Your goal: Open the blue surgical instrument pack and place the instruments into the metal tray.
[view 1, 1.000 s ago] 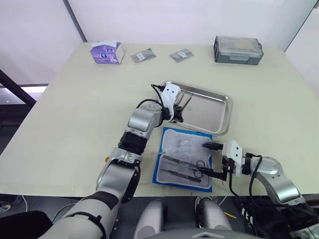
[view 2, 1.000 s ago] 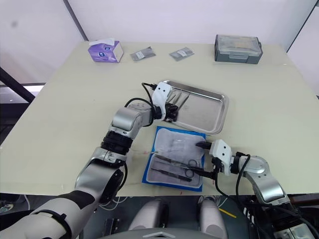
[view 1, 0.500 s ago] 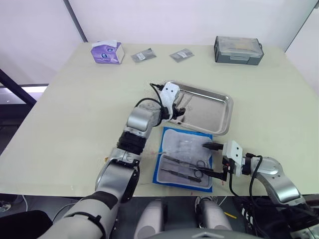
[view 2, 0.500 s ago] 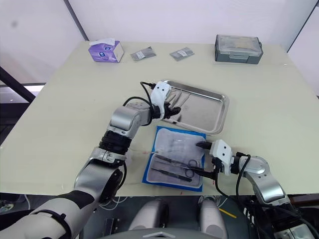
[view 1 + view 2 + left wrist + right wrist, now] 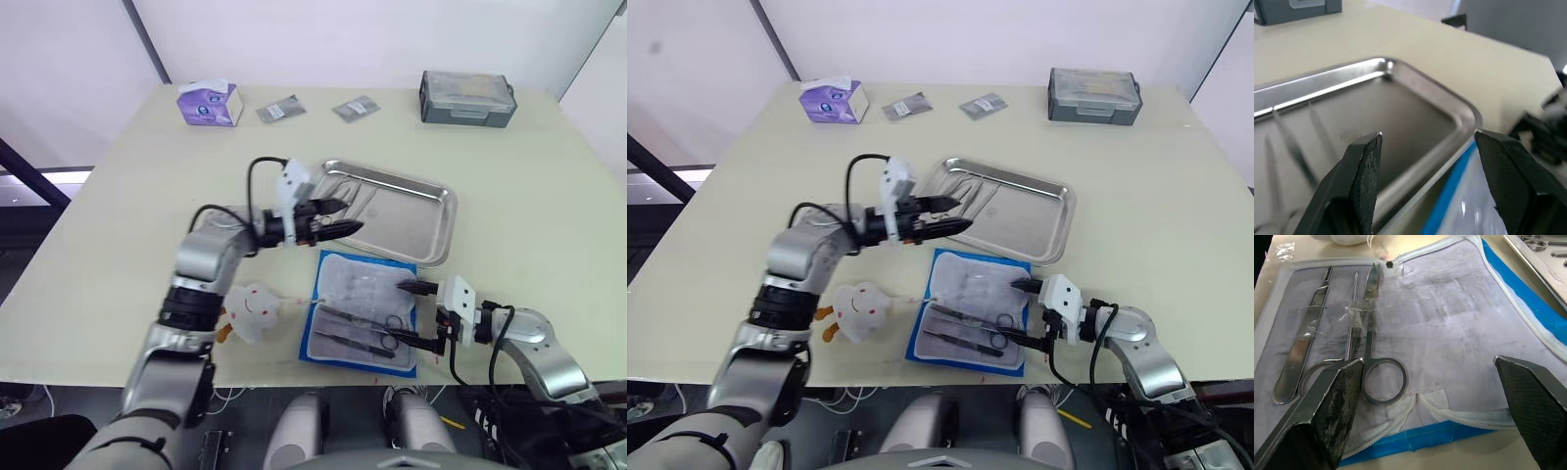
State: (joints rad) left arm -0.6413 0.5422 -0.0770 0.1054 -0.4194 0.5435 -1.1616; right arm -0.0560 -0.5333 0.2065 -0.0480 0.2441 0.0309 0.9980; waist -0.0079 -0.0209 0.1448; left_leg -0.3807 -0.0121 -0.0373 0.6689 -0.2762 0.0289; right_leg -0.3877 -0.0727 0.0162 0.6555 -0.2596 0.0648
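Flat blue fabric instrument pack point(image 5: 364, 313) lies unzipped at 6 o'clock of the shiny steel tray point(image 5: 436, 225). Left tool point(image 5: 340, 214) gapes empty over the tray's near rim; right tool point(image 5: 419, 314) gapes at the pack's edge.

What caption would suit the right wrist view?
Open claw poised over the opened blue pack, scissors lying on its pale lining.

Silver-grey metallic arm shells with black ribbed joint rings. White blocky wrist housings, black cables looping from each. Left end effector point(image 5: 338, 213): two black tapered fingers point(image 5: 1365, 169) with matte, finely grained pads. Right end effector point(image 5: 419, 315): black fingers point(image 5: 1334, 404) with a scuffed, cross-hatched texture, white housing behind, black cable curling past the silver forearm.
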